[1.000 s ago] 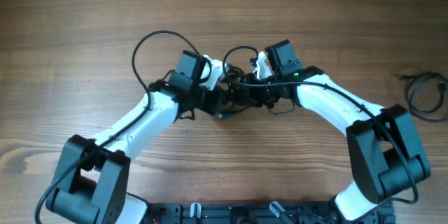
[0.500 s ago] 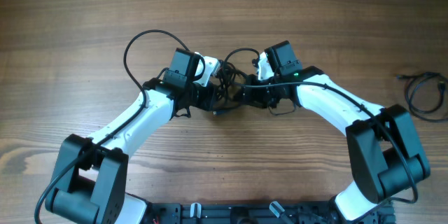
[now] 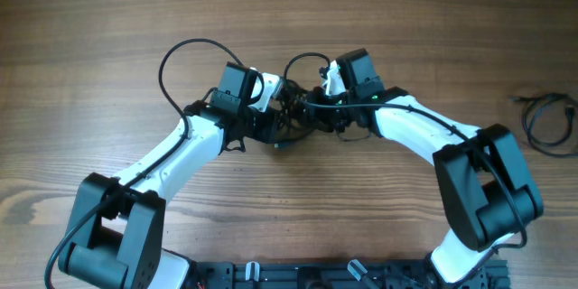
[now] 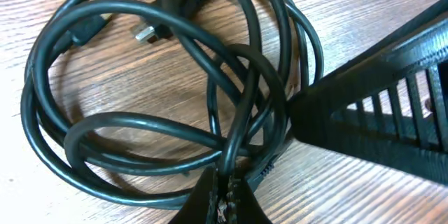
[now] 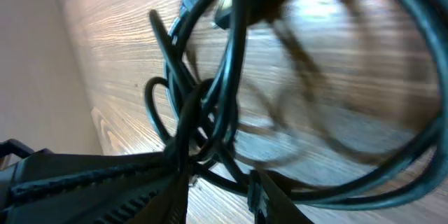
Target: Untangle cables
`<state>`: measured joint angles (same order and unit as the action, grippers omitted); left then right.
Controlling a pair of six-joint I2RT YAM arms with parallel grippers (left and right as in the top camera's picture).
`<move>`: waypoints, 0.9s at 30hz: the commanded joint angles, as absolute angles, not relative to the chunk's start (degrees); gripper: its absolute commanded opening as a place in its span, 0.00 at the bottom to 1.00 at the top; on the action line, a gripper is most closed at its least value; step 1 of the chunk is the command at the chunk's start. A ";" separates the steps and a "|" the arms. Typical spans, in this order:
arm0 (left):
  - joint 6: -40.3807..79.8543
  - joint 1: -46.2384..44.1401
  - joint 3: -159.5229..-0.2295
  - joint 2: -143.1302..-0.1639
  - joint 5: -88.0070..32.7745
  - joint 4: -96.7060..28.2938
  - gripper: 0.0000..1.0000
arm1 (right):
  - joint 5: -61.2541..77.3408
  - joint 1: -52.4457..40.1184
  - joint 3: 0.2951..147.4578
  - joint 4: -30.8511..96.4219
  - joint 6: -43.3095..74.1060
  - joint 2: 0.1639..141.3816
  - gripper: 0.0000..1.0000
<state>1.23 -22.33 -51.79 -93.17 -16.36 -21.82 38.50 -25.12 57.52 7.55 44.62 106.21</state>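
A: The thin black tangled cables (image 4: 231, 136) lie coiled on the brown wooden table (image 3: 406, 18); left gripper (image 4: 225, 185) clamps some strands, right gripper (image 5: 217, 189) has fingers apart.
B: Pinch one loop only, pull sideways slowly.

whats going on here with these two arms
Two robot arms meet over a knot of thin black cables on the wooden table, trying to untangle it. The left gripper has its jaws shut on strands at the knot. The right gripper has its jaws apart beside the strands, gripping nothing clearly. The loops are not yet separated. A separate cable lies apart near the table's right edge.
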 commanded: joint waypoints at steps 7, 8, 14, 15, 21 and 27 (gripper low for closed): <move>1.78 -22.13 -51.46 -93.86 -16.05 -21.82 0.05 | 37.80 -26.79 57.65 4.75 48.03 107.92 0.21; 1.78 -22.13 -51.46 -93.86 -16.08 -21.82 0.05 | 36.80 -26.83 57.65 4.69 48.03 107.92 0.19; 1.78 -22.13 -51.37 -93.86 -16.08 -21.80 0.05 | 32.16 -28.42 57.63 4.71 47.97 107.92 0.14; 1.78 -22.13 -51.37 -93.86 -16.14 -21.80 0.05 | 31.38 -28.82 57.63 4.69 47.99 107.92 0.14; 1.76 -22.11 -51.37 -93.86 -17.56 -21.78 0.05 | 27.68 -29.78 57.63 3.53 48.03 107.92 0.14; 1.76 -22.13 -51.37 -93.86 -17.58 -21.65 0.05 | 25.23 -29.80 57.63 3.29 47.99 108.05 0.14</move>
<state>1.23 -22.33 -51.79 -93.23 -16.38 -21.74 29.78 -29.91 57.52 3.70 47.77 106.78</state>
